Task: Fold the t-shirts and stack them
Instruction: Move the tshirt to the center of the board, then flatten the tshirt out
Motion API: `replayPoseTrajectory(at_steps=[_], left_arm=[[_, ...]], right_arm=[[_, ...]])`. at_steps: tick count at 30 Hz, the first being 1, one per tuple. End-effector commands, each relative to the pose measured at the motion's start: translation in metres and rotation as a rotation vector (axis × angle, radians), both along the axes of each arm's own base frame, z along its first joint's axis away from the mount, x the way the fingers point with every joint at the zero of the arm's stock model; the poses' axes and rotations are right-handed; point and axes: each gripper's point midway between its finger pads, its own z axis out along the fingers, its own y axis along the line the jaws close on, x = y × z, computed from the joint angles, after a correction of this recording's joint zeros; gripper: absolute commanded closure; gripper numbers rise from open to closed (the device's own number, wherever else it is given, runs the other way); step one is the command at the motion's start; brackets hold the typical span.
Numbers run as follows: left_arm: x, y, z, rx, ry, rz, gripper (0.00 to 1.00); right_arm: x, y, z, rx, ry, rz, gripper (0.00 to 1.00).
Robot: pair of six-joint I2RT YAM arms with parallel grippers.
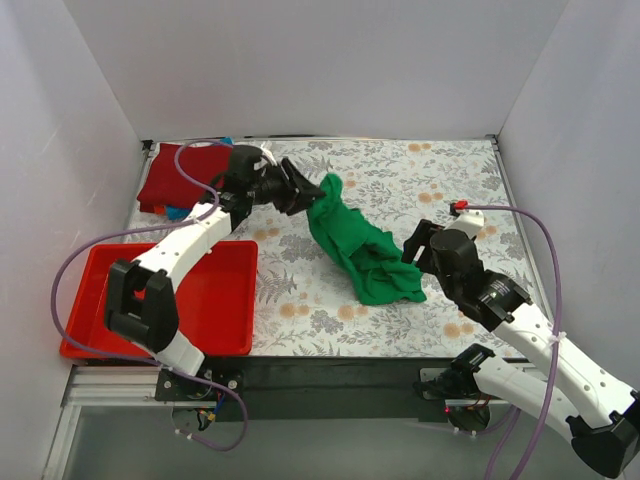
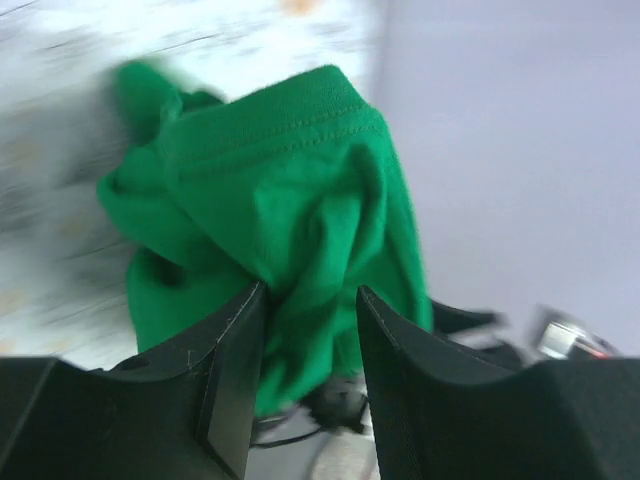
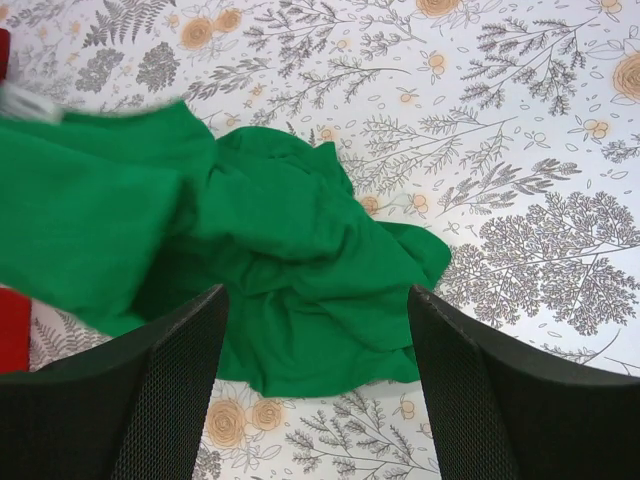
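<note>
A bright green t-shirt (image 1: 362, 252) lies crumpled in the middle of the table, one end lifted. My left gripper (image 1: 303, 192) is part open at that raised end; the cloth (image 2: 290, 210) is loose between its jaws in the left wrist view. My right gripper (image 1: 413, 248) is open, hovering just right of the shirt's lower heap (image 3: 300, 270) and holding nothing. A dark red t-shirt (image 1: 178, 176) lies folded at the back left, with a blue/teal shirt edge (image 1: 177, 212) showing under it.
A red plastic tray (image 1: 215, 300) sits at the front left beside the left arm. White walls close the table on the left, back and right. The floral tablecloth (image 1: 430, 180) shows at the back right.
</note>
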Motion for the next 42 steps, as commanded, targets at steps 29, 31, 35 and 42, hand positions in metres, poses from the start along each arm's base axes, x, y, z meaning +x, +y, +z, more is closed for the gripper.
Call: replayPoseTrajectory(at_steps=[29, 31, 35, 42], left_arm=[[-0.099, -0.005, -0.164, 0.311, 0.282, -0.109, 0.63], [-0.098, -0.011, -0.166, 0.321, 0.272, -0.131, 0.63], [-0.095, -0.015, -0.169, 0.328, 0.279, -0.134, 0.63], [-0.102, -0.007, -0.179, 0.353, 0.289, -0.120, 0.63]], right_arm=[[0.001, -0.020, -0.136, 0.247, 0.327, 0.039, 0.27], [0.004, -0.021, -0.137, 0.241, 0.320, 0.042, 0.30], [0.007, -0.022, -0.142, 0.259, 0.331, 0.056, 0.42], [0.007, -0.019, -0.153, 0.274, 0.356, 0.079, 0.48]])
